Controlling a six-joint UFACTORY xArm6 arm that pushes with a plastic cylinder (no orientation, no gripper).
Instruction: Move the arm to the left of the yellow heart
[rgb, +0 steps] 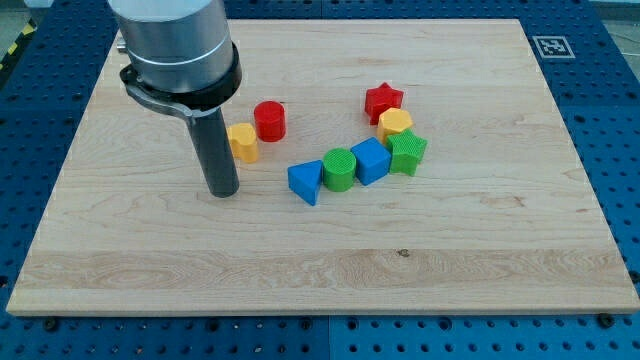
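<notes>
The yellow heart (243, 142) lies on the wooden board, left of centre, touching a red cylinder (269, 120) at its upper right. My tip (222, 191) rests on the board just to the left of and below the yellow heart, very close to it. The rod's thick dark shaft stands against the heart's left side and hides part of that edge. I cannot tell whether the rod touches the heart.
To the right, several blocks form a curved row: red star (383, 99), yellow hexagon (396, 123), green star (407, 152), blue cube (371, 161), green cylinder (339, 168), blue triangle (306, 181). The board (150, 260) ends in a blue perforated table.
</notes>
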